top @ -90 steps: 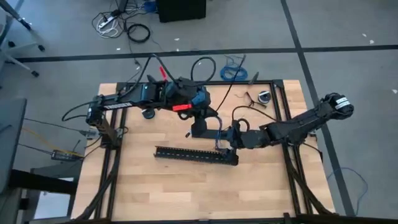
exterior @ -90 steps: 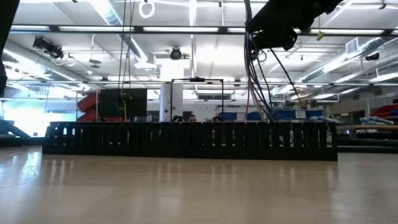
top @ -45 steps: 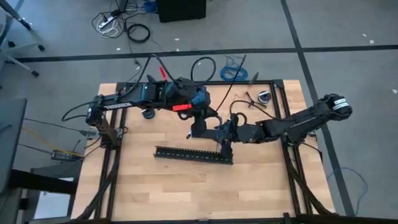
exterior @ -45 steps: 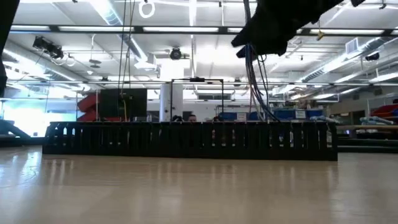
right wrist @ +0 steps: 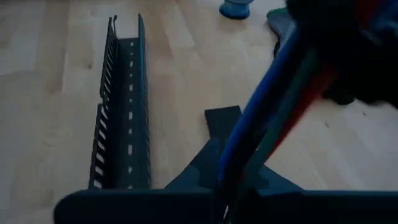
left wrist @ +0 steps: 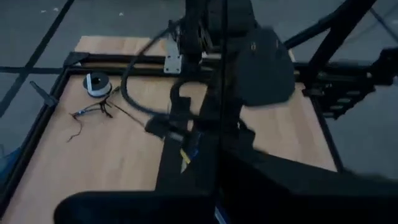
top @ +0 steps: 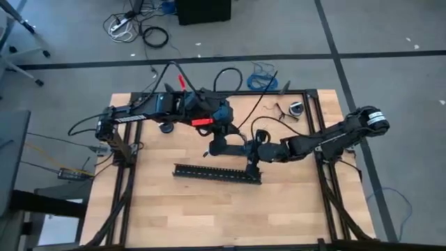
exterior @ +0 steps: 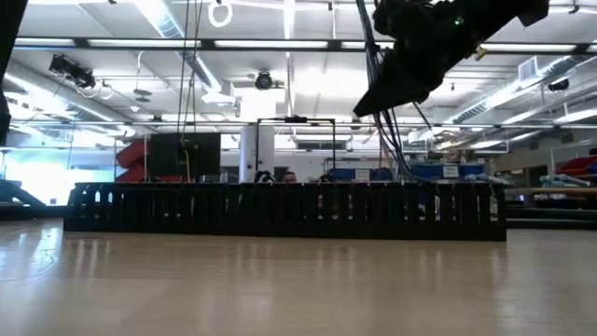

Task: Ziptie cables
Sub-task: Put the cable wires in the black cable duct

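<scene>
The cables [right wrist: 273, 106], a thin bundle in blue, green, red and dark strands, run from my left gripper [right wrist: 348, 43] to my right gripper [right wrist: 227, 199]. In the low view they hang [exterior: 390, 140] down behind the black slotted cable tray [exterior: 280, 210]. That tray [top: 216, 173] lies flat on the wooden table. My left gripper [top: 217, 144] is shut over the table's middle. My right gripper [top: 251, 157] is shut close beside it, above the tray's right end. The left wrist view shows the bundle as a dark line [left wrist: 217, 93]. My left gripper holds the cables' upper end [left wrist: 217, 186] above the table; its own dark fingers hide the place of contact. The bundle leaves it in a straight line toward my right gripper. My right gripper pinches the bundle [right wrist: 233, 168] between its two fingers, a short way along from my left gripper. The fingers lie across the cables. The stretch between the two grippers is straight and clear of the table.
A small spool [top: 296, 108] and loose wire bits [top: 279, 116] lie at the table's far right. A blue coiled cable [top: 261, 80] sits beyond the far edge. A small round blue thing [right wrist: 235, 9] stands on the table, past the tray's far end. Bare wood spreads toward the near edge [top: 223, 216].
My right gripper has gone toward the table's left and far edges, up from the tray's right end toward my left gripper, has turned, and has shut on the cables. The hanging bundle has swung a little. The tray has stayed put.
</scene>
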You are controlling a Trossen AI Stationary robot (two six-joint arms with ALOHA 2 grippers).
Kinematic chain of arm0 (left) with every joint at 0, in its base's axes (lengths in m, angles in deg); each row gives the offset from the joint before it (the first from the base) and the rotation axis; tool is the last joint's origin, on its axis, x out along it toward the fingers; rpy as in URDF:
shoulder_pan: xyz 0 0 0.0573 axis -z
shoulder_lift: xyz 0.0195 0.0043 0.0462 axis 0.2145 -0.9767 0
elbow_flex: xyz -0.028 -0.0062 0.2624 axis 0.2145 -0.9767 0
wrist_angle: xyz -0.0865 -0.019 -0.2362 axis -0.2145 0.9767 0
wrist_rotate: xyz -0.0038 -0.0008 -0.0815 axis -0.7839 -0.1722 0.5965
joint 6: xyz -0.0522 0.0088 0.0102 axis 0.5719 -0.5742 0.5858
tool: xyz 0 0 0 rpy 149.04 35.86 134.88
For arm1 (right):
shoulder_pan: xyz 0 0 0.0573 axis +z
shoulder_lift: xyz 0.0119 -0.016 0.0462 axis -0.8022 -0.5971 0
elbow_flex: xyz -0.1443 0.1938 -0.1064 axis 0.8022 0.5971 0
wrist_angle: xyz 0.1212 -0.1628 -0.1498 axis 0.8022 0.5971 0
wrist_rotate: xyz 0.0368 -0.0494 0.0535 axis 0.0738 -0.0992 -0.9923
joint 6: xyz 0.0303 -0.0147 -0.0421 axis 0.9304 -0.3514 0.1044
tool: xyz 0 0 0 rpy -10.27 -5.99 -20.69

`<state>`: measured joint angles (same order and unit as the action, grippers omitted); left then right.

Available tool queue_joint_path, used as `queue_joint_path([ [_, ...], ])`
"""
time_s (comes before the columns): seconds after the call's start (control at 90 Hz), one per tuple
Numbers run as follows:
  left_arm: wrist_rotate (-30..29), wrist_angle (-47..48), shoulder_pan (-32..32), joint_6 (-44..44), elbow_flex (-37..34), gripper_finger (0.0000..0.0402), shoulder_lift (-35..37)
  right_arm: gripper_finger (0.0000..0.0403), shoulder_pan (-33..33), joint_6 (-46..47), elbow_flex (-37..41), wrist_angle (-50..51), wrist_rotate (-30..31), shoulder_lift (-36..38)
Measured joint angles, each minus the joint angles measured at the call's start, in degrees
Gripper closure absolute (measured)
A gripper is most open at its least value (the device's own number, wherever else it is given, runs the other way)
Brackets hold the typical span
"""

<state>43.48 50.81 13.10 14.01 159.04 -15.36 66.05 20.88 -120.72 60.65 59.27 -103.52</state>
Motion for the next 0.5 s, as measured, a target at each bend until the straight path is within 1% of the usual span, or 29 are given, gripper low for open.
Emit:
queue_joint_path([
  [0.167, -5.5, 4.4, 2.2, -1.5, 0.0, 0.0401, 1.6, 0.0400, 0.5, 2.6, -0.1, 5.3, -1.9, 2.4],
  [0.289, -7.5, 7.5, 4.0, -0.8, -0.8, 0.0401, 2.2, 0.0401, 1.6, 4.2, -1.4, 7.0, -4.9, 3.1],
  [0.433, -9.8, 10.1, 6.9, -0.2, -6.0, 0.0401, 2.3, 0.0402, 3.4, 5.5, -5.1, 8.7, -6.1, 1.7],
  [0.5, -11.3, 11.7, 7.8, 0.8, -9.5, 0.0401, 2.6, 0.0402, 4.6, 6.5, -7.5, 12.0, -6.1, 0.5],
])
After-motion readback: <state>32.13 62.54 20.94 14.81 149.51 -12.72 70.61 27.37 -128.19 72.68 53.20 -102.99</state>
